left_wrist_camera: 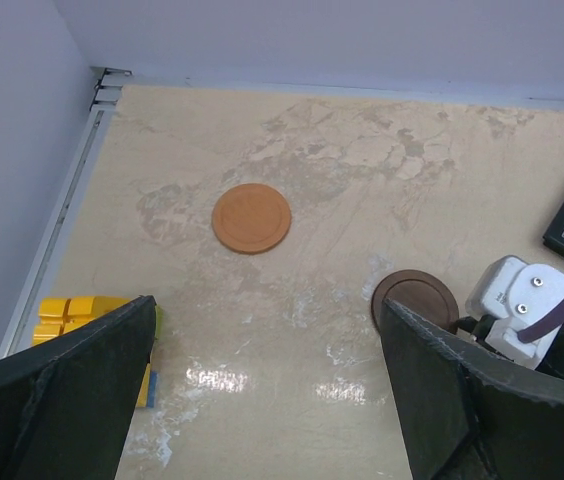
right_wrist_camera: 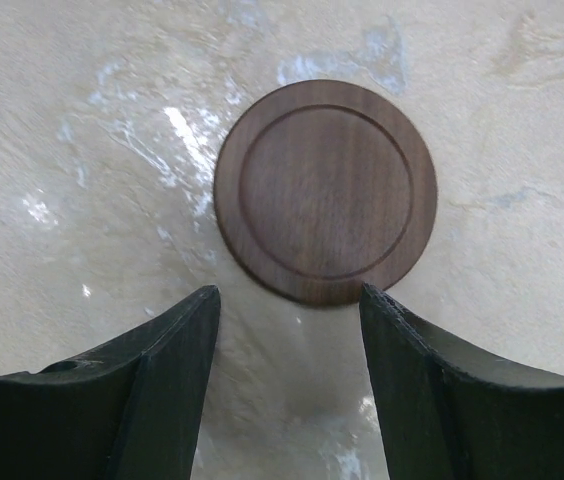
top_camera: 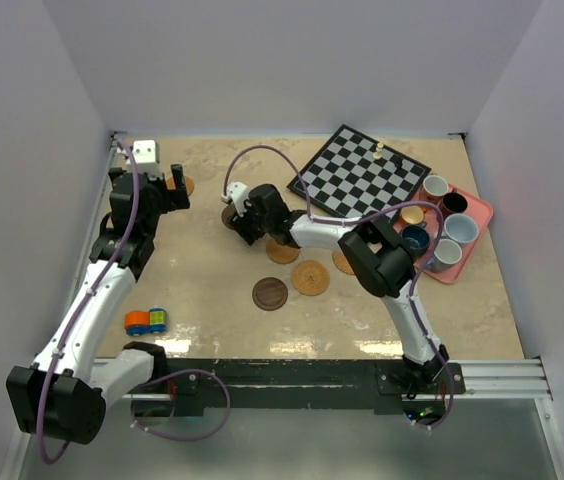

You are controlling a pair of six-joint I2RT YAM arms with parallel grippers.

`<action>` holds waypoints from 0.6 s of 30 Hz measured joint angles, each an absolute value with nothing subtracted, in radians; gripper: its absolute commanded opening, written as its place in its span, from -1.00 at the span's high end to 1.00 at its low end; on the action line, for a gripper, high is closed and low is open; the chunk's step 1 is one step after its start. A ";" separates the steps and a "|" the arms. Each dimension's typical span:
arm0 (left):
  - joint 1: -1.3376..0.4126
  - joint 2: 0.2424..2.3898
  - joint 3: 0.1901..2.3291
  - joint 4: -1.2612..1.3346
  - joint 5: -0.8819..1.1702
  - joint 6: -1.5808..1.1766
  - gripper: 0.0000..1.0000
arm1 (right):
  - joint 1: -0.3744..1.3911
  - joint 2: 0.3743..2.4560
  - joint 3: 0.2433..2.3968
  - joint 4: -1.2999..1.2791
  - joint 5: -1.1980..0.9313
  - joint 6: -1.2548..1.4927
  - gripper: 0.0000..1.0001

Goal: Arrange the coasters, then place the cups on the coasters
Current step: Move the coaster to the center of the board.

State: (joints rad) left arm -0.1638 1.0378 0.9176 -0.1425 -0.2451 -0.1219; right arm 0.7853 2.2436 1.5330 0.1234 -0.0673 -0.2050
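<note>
left claw (left_wrist_camera: 267,310): spread wide, pinching nothing, hanging above the desk (left_wrist_camera: 362,180).
plain orange coaster (left_wrist_camera: 251,218): flat on the desk ahead of the left claw, slightly to its left, apart from both fingers.
right claw (right_wrist_camera: 289,297): parted, pinching nothing, pointing down at the desk.
dark brown coaster (right_wrist_camera: 325,190): flat on the desk just ahead of the right claw, wider than the gap between its fingers; near edge level with the fingertips, contact impossible to tell. Seen from the left claw, ahead and to its right, just beside the white wrist housing (left_wrist_camera: 517,300) of the right arm.
second dark brown coaster (top_camera: 270,293): back from the right claw toward the arm bases, apart from the arm.
patterned tan coaster (top_camera: 311,277): just beside the second dark brown coaster, on the side away from the left claw.
plain tan coaster (top_camera: 282,250): between the right claw and the patterned tan coaster, close by the right arm.
fourth tan coaster (top_camera: 344,262): further back from the right claw, partly hidden beneath its arm.
cups: grey-white cup (top_camera: 435,186), black cup (top_camera: 454,203), pale blue cup (top_camera: 461,228), orange-tan cup (top_camera: 412,215), dark blue cup (top_camera: 416,238), white cup (top_camera: 447,253); all upright in the pink tray (top_camera: 477,215), well apart from both claws, not yet on coasters.
chessboard (top_camera: 362,172): between the right claw and the pink tray, one pale chess piece (top_camera: 379,150) standing near its far edge.
toy car (top_camera: 145,321): well behind the left claw, beside the left arm.
yellow blocks (left_wrist_camera: 82,315): by the left wall, partly hidden behind the left claw's left finger.
</note>
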 measured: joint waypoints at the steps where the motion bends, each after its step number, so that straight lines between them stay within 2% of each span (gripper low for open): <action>1: -0.164 1.036 0.918 -0.142 -0.248 -0.122 -0.95 | 0.792 2.250 1.542 0.124 -0.062 -0.202 -0.27; 8: -0.164 1.033 0.917 -0.142 -0.266 -0.123 -0.96 | 0.836 2.279 1.583 0.128 -0.036 -0.178 -0.27; 12: -0.164 1.031 0.912 -0.141 -0.273 -0.123 -0.96 | 0.844 2.284 1.584 0.140 -0.022 -0.130 -0.35; 18: -0.164 1.029 0.901 -0.138 -0.273 -0.121 -0.90 | 0.841 2.216 1.475 0.181 0.010 -0.057 -0.42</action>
